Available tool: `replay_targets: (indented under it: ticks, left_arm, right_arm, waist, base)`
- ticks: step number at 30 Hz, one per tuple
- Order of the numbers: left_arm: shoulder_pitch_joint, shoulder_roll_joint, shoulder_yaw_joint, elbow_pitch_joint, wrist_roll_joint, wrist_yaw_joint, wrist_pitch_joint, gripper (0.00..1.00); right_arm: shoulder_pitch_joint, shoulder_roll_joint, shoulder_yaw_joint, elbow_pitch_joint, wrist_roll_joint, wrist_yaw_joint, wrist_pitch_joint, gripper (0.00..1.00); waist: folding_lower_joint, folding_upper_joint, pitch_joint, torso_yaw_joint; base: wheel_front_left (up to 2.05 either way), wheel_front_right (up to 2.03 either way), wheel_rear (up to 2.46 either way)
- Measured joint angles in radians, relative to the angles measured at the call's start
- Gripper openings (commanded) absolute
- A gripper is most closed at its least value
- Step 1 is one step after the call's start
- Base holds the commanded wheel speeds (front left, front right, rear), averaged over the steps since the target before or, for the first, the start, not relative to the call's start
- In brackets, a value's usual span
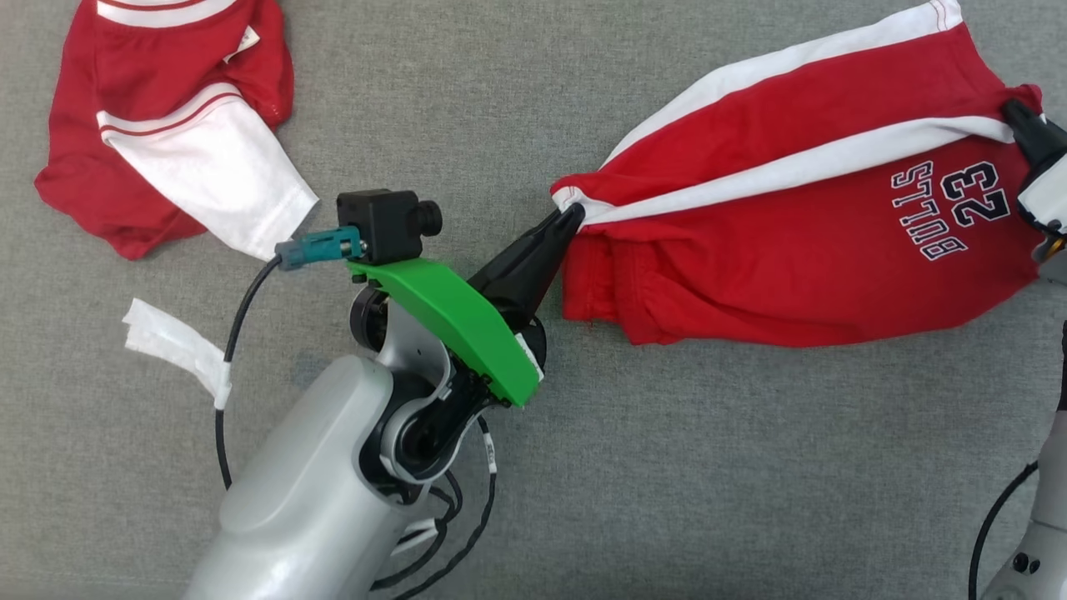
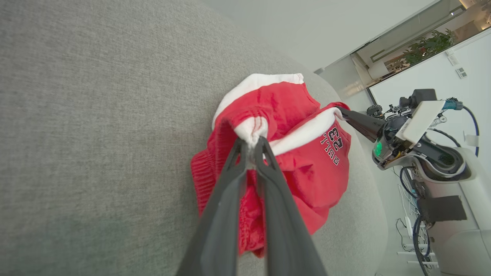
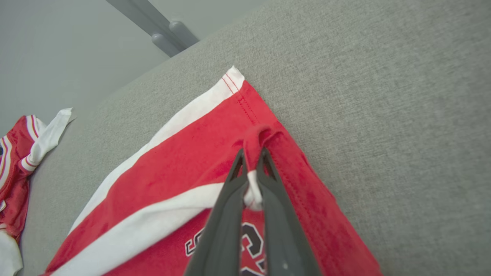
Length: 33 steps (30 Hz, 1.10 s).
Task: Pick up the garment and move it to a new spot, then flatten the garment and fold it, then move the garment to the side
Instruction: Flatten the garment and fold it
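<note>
A: Where is the garment point(image 1: 792, 250); why is it held so?
B: On the grey surface point(image 1: 667, 467), right side; left gripper point(image 1: 573, 213) and right gripper point(image 1: 1014, 110) each pinch one end, probably to stretch it flat.

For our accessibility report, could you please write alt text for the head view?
A red garment with white stripes lies stretched on a grey surface, its ends pinched by the left fingers and the right fingers. Another red-and-white garment lies upper left.
</note>
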Motion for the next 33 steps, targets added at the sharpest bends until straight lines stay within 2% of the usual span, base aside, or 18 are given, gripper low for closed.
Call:
replay_targets:
  ticks: [12,13,14,15,16,20,23,25,28,30,33]
  left_arm:
    - [-0.084,-0.047,0.02,0.088,-0.004,0.016,-0.024,0.0]
    - [-0.085,-0.05,0.019,0.095,-0.005,0.019,-0.027,0.14]
    - [-0.085,-0.055,0.02,0.1,-0.005,0.021,-0.032,0.35]
    - [-0.085,-0.061,0.02,0.104,-0.006,0.023,-0.038,0.6]
    - [-0.085,-0.063,0.019,0.11,-0.006,0.026,-0.043,1.0]
    - [-0.085,-0.064,0.036,0.139,0.016,0.055,-0.1,1.0]
    - [-0.083,-0.062,0.034,0.149,0.03,0.05,-0.139,1.0]
    - [-0.079,-0.046,0.019,0.15,0.084,0.051,-0.174,1.0]
    - [-0.046,0.009,0.018,0.128,0.183,0.078,-0.289,1.0]
    - [-0.004,0.044,0.022,0.1,0.269,0.12,-0.387,1.0]
    - [0.08,0.074,0.022,0.054,0.35,0.165,-0.429,1.0]
  right_arm:
    - [-0.133,0.006,0.0,0.06,-0.078,0.0,-0.004,0.0]
    - [-0.137,0.007,-0.001,0.064,-0.084,0.0,-0.012,0.13]
    - [-0.142,0.01,-0.006,0.067,-0.082,0.0,-0.021,0.98]
    - [-0.15,0.013,-0.01,0.068,-0.081,0.0,-0.037,1.0]
    - [-0.157,0.015,-0.014,0.067,-0.081,0.0,-0.06,1.0]
    - [-0.167,0.016,-0.002,0.057,-0.071,0.0,-0.183,1.0]
    - [-0.145,0.01,0.015,0.071,-0.062,0.0,-0.233,1.0]
    - [-0.104,0.006,0.056,0.065,-0.054,0.0,-0.254,1.0]
    - [-0.016,-0.049,0.16,0.019,-0.079,0.0,-0.318,1.0]
    - [0.052,-0.103,0.241,-0.002,-0.118,0.0,-0.351,1.0]
    - [0.129,-0.199,0.336,-0.008,-0.183,0.0,-0.359,1.0]
  waist:
    - [0.0,0.0,0.055,0.015]
    - [0.0,0.0,0.057,0.018]
    - [0.0,0.0,0.059,0.02]
    - [0.0001,0.0,0.06,0.024]
    - [0.0,0.0,0.061,0.026]
    - [0.0001,0.0,0.062,0.032]
    - [0.0001,0.0,0.05,0.031]
    - [0.0001,0.0,0.039,0.03]
    - [0.0001,0.0,0.017,0.023]
    - [0.0,0.0,-0.001,0.016]
    - [0.0001,0.0,-0.026,0.009]
  base:
    - [0.0,0.0,0.0]
    - [0.0,0.0,0.0]
    - [0.0,0.0,0.0]
    - [0.0,0.0,0.0]
    - [0.0,0.0,0.0]
    - [0.0,0.0,0.0]
    - [0.0,0.0,0.0]
    - [0.0,0.0,0.0]
    - [0.0,0.0,0.0]
    - [0.0,0.0,0.0]
    - [0.0,0.0,0.0]
